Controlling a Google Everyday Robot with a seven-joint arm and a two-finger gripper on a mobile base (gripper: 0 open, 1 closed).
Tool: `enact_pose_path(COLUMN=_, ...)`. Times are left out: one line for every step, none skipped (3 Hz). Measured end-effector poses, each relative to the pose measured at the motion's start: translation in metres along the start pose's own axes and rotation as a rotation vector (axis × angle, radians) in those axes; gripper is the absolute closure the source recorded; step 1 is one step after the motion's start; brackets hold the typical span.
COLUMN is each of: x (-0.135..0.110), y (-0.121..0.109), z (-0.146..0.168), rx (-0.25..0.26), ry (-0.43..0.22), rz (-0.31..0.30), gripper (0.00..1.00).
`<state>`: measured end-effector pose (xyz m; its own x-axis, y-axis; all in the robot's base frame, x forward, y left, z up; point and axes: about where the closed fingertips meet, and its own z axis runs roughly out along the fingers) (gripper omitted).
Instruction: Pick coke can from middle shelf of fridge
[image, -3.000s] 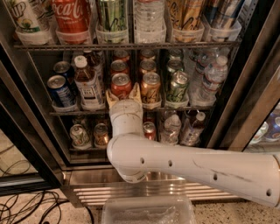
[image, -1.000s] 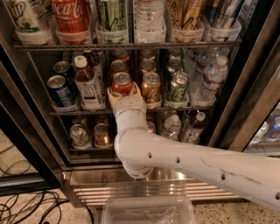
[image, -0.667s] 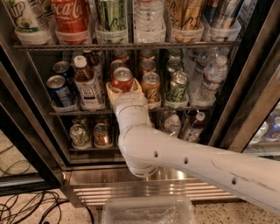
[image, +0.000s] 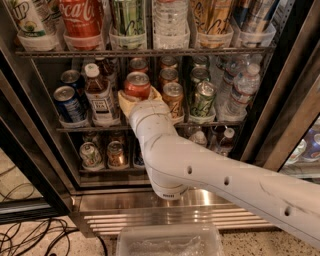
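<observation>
The coke can (image: 137, 84), red with a silver top, is at the front of the middle shelf (image: 75, 129) of the fridge (image: 210, 199), left of centre. My gripper (image: 138, 98) reaches in from below on a white arm. Its tan fingers (image: 124, 101) sit on either side of the can's lower half and are shut on it. The can stands upright, a little higher than the cans beside it. Its lower part is hidden by the gripper.
A brown bottle (image: 97, 95) and blue cans (image: 67, 102) stand left of the coke can. A copper-orange can (image: 173, 97), a green can (image: 204, 97) and water bottles (image: 242, 90) stand to the right. A large red Coca-Cola container (image: 80, 17) is above. A clear bin (image: 170, 240) lies on the floor.
The gripper has pushed further up around the coke can, and the can now sits higher in the shelf than before. The other drinks have not moved.
</observation>
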<state>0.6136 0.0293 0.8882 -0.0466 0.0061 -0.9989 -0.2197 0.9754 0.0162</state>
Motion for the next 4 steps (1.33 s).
enact_pose_path(x=0.002, y=-0.009, z=-0.014, rx=-0.036, ry=0.061, rz=-0.014, gripper=1.0)
enact_pose_path(x=0.011, y=-0.025, z=-0.031, rx=-0.067, ry=0.144, rz=-0.055, gripper=1.0)
enact_pose_path(x=0.018, y=-0.039, z=-0.048, rx=-0.112, ry=0.218, rz=-0.101, gripper=1.0)
enact_pose_path(x=0.04, y=-0.018, z=-0.072, rx=-0.29, ry=0.31, rz=-0.179, gripper=1.0)
